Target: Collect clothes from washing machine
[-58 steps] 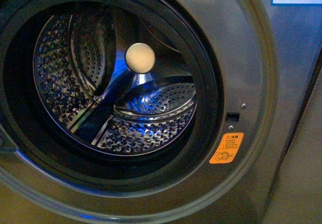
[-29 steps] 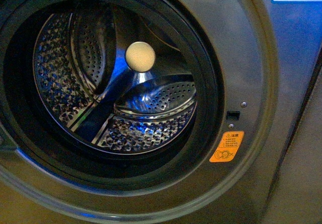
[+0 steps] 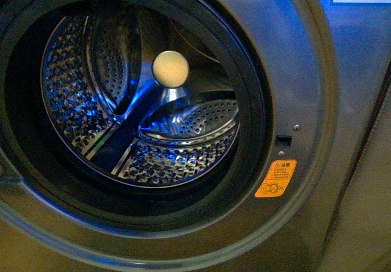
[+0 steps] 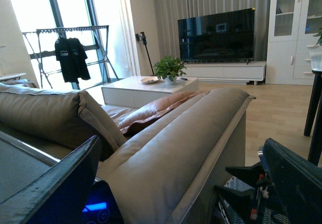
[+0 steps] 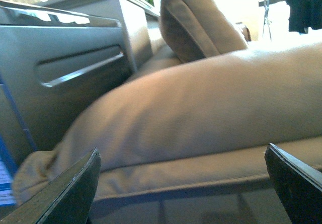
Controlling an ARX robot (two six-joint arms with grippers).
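Our left pincer (image 4: 181, 141) and right pincer (image 5: 182, 148) both gape empty by a sofa (image 4: 201, 118), neither at the washing machine (image 3: 342, 101), whose perforated drum (image 3: 177, 156) shows no clothes, so we would check its hidden lower front before reaching in slowly past the gasket (image 3: 253, 119).

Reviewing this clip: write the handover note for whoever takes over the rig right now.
Left pincer: open, empty, facing a beige sofa.
Right pincer: open, empty, also facing the sofa.
Washing machine: porthole open. The drum shows only bare perforated steel, and no clothes are visible inside it.
Done: the drum looks emptied, though its lower rim is in shadow.
Left: locate the clothes, which neither pincer holds, and confirm they were collected.
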